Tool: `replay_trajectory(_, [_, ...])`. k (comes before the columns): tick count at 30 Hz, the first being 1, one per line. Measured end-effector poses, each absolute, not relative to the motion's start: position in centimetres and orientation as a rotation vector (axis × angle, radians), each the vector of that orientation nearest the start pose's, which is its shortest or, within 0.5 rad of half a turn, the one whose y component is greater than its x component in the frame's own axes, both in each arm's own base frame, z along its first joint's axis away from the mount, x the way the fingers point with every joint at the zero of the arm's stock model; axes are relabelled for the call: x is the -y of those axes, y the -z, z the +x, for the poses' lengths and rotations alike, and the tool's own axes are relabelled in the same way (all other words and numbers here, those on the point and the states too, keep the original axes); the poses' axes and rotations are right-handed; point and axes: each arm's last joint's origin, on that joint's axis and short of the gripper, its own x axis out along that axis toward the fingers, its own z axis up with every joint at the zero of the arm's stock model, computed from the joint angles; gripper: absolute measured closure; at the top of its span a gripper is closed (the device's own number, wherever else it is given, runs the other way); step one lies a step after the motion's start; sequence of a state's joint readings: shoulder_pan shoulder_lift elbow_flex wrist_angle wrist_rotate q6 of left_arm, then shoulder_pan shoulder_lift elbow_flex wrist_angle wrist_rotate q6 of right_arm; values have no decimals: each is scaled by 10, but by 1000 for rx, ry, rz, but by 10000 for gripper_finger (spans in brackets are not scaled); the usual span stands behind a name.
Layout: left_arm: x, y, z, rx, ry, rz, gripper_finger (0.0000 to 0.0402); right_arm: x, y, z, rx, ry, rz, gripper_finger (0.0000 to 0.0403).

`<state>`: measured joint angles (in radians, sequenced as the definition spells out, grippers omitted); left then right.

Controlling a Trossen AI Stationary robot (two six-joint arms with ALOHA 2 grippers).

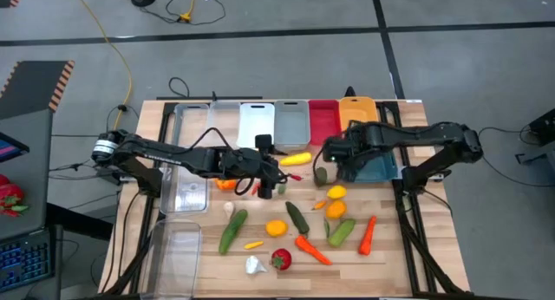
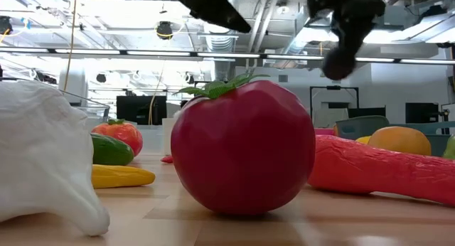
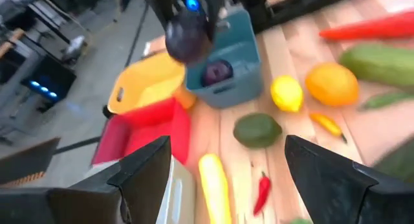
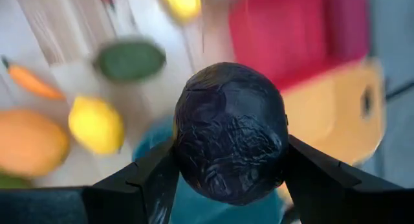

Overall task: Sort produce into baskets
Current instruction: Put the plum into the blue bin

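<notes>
Right gripper [image 4: 229, 160] clamps purple round [image 4: 231, 132] above teal basket's [image 3: 249, 52] edge; left gripper [image 3: 226, 172] spread wide, mid-table.

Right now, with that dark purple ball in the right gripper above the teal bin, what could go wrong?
The right gripper pinches the round purple cabbage only at its sides, so it may slip. The teal plastic bin already holds a purple piece; a drop could bounce out. The open left gripper is nearby, so the arms might collide.

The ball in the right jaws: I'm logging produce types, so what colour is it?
Dark purple, nearly black, with a wrinkled surface. The ball shows best in the right wrist view, clamped in the right gripper.
</notes>
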<state>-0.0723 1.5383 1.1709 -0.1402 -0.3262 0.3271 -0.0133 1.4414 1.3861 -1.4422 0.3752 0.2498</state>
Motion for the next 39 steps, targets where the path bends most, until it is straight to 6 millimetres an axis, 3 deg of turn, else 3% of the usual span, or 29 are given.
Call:
replay_trajectory(6, [16, -288, 344, -544, -155, 419, 112, 27, -310, 230, -1548, 506, 132, 133])
replay_trajectory(14, [16, -289, 344, -545, -149, 448, 112, 43, -278, 219, -1683, 508, 201, 133])
replay_trajectory(28, [16, -289, 344, -544, -150, 447, 112, 50, -276, 220, -1654, 529, 224, 130])
replay_trajectory(39, [16, -289, 344, -545, -151, 447, 112, 50, -276, 220, -1652, 530, 225, 57])
